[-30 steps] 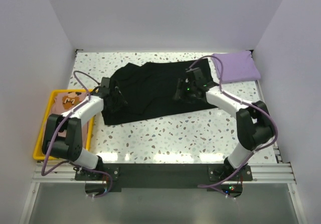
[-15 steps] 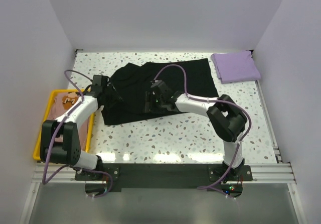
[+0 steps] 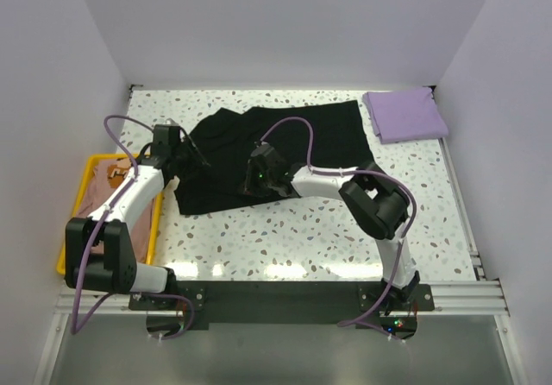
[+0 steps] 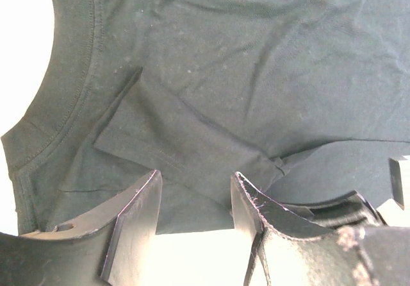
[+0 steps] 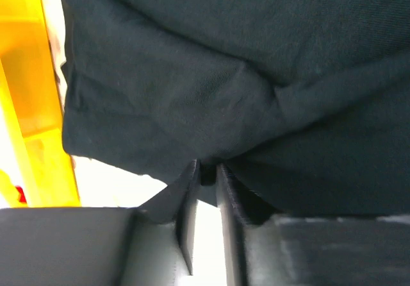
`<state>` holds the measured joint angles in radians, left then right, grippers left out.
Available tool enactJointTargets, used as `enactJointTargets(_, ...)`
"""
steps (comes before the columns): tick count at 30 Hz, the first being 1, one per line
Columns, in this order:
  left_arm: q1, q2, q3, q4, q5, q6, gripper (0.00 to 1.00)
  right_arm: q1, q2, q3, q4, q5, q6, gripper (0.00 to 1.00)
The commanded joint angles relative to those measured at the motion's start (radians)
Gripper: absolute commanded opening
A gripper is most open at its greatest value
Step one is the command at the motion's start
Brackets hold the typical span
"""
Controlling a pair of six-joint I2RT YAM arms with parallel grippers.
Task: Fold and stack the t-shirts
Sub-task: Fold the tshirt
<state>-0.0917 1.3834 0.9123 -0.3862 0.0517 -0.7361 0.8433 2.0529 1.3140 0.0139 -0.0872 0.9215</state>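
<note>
Stretched leftward across the black t-shirt (image 3: 332, 135), right gripper (image 5: 204, 166) pinches a fold; left gripper (image 4: 195, 185) hovers above it, jaws spread.

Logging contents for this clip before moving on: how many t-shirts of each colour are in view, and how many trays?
black t-shirt: 1
lavender t-shirt: 1
peach-tan t-shirt: 1
yellow tray: 1
Total: 4 things, 3 t-shirts and 1 tray
</note>
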Motion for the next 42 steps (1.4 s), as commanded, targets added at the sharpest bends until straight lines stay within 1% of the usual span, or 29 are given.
enactJointTargets(1,0.009,-0.017,0.026,0.0,0.022,0.035,0.52,-0.001,0.026,0.062,0.055,0.035,0.046,0.17)
enactJointTargets(4,0.01,-0.014,0.023,0.0,0.02,0.041,0.52,-0.01,0.027,0.08,0.051,0.046,0.066,0.07)
enactJointTargets(7,0.01,-0.009,0.02,0.004,0.025,0.05,0.51,-0.03,0.03,0.097,0.046,0.043,0.092,0.02)
enactJointTargets(10,0.01,0.003,0.016,0.007,0.028,0.058,0.48,-0.064,0.035,0.103,0.067,0.017,0.128,0.01)
enactJointTargets(13,0.01,0.019,0.005,0.023,0.036,0.061,0.47,-0.099,0.046,0.111,0.096,-0.018,0.164,0.01)
enactJointTargets(21,0.01,0.084,-0.01,0.073,0.079,0.067,0.47,-0.156,0.154,0.179,0.167,-0.106,0.243,0.01)
enactJointTargets(26,0.01,0.123,-0.015,0.083,0.08,0.075,0.44,-0.187,0.21,0.206,0.228,-0.147,0.298,0.02)
enactJointTargets(29,0.01,0.143,-0.018,0.089,0.083,0.073,0.41,-0.197,0.236,0.225,0.254,-0.16,0.318,0.02)
enactJointTargets(32,0.009,0.154,-0.02,0.087,0.083,0.072,0.35,-0.207,0.239,0.228,0.271,-0.163,0.332,0.02)
enactJointTargets(33,0.009,0.154,-0.021,0.089,0.083,0.072,0.3,-0.21,0.239,0.22,0.279,-0.163,0.338,0.03)
enactJointTargets(35,0.009,0.152,-0.024,0.089,0.085,0.079,0.25,-0.217,0.24,0.212,0.304,-0.166,0.356,0.03)
enactJointTargets(36,0.007,0.152,-0.026,0.089,0.086,0.083,0.2,-0.219,0.242,0.205,0.311,-0.169,0.369,0.03)
enactJointTargets(41,0.001,0.177,-0.036,0.095,0.088,0.083,0.18,-0.222,0.253,0.197,0.351,-0.183,0.395,0.04)
enactJointTargets(42,-0.002,0.184,-0.036,0.098,0.085,0.081,0.17,-0.22,0.254,0.189,0.359,-0.186,0.399,0.06)
